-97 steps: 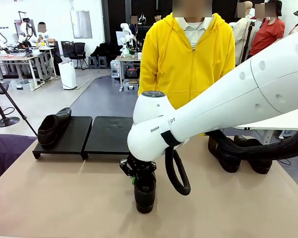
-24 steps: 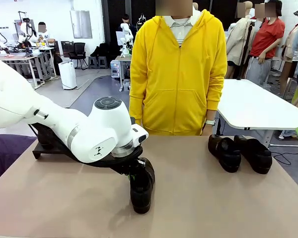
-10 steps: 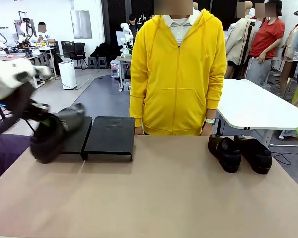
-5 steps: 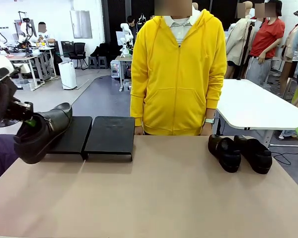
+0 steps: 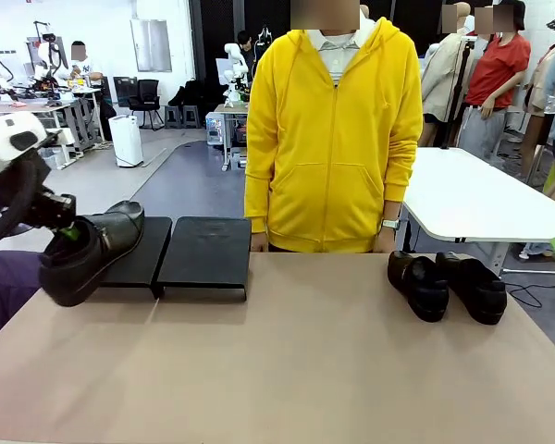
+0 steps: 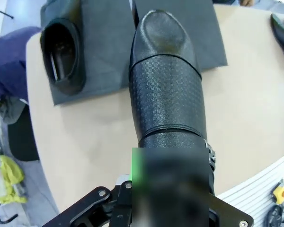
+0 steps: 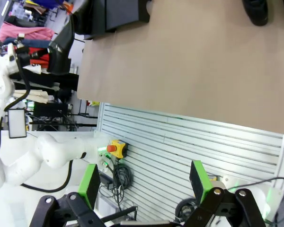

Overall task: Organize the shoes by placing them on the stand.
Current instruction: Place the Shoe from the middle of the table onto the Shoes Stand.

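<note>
Left wrist view: the held loafer (image 6: 165, 80) ran up the middle of the frame, its toe over the stand (image 6: 109, 52). A second loafer (image 6: 64, 56) already lay on the panel at upper left. Glossy leather, so I judged it slick and fairly light, soft in the upper and stiff in the sole. The heel collar looked the place to pinch (not that polished toe). My left gripper (image 5: 67, 231) was clamped tight on that collar at the left edge of the front view, the shoe hanging above the table (image 5: 305, 370). My right gripper (image 7: 144, 184) stood wide open, holding nothing. Two more loafers (image 5: 421, 287) waited on the table at middle right.
</note>
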You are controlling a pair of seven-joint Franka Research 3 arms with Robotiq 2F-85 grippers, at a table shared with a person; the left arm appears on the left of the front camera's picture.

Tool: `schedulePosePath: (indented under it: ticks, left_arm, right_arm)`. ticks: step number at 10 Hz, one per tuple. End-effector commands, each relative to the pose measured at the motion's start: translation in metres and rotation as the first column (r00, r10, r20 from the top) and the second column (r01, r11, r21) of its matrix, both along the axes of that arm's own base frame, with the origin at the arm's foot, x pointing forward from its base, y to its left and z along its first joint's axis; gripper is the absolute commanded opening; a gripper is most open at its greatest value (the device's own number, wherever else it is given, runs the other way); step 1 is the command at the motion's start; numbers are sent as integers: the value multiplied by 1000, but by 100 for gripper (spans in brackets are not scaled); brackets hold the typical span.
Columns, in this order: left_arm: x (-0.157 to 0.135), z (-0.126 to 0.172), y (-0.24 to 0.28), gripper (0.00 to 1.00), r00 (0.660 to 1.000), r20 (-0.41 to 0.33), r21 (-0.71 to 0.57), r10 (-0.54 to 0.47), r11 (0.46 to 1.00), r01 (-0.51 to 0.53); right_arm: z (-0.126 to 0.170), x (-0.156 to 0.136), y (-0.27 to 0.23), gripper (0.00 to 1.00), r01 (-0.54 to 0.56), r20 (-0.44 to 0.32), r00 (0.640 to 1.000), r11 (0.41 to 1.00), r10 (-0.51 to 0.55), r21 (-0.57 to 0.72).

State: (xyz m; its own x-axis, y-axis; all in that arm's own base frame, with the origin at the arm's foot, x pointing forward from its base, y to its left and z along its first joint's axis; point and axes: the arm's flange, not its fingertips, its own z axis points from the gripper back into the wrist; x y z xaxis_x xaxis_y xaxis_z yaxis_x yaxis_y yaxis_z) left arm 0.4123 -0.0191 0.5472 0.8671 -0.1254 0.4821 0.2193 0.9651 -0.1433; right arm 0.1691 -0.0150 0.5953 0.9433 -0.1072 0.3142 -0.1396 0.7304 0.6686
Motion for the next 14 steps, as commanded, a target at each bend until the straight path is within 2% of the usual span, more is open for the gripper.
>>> schedulePosePath:
  ticks: [1, 3, 4, 5, 7, 8, 11, 14]
  left_arm:
    - [56, 2, 4, 0, 994, 89, -110, -64, 991, 73]
    - [97, -19, 8, 0, 994, 108, -137, 33, 990, -18]
    - [117, -27, 11, 0, 993, 89, -73, 78, 995, -71]
    - [137, -33, 13, 0, 991, 95, -50, 92, 995, -87]
    - [173, -51, 16, 0, 995, 91, -11, 34, 999, -33]
    - [183, -60, 19, 0, 995, 99, 3, 32, 999, -32]
    - [202, -80, 24, 0, 984, 135, 1, 116, 993, -117]
    - [209, -91, 24, 0, 986, 96, -29, 140, 990, -137]
  right_arm:
    - [1, 0, 0, 100, -19, 18, 1000, 1000, 19, 13]
    - [1, 0, 0, 100, -19, 18, 1000, 1000, 19, 13]
    - [1, 0, 0, 100, -19, 18, 1000, 1000, 19, 13]
    - [1, 0, 0, 100, -19, 18, 1000, 1000, 19, 13]
    - [1, 0, 0, 100, -19, 18, 1000, 1000, 19, 13]
    - [1, 0, 0, 100, -19, 18, 1000, 1000, 19, 13]
    - [1, 0, 0, 100, -19, 18, 1000, 1000, 19, 13]
    - [1, 0, 0, 100, -19, 18, 1000, 1000, 19, 13]
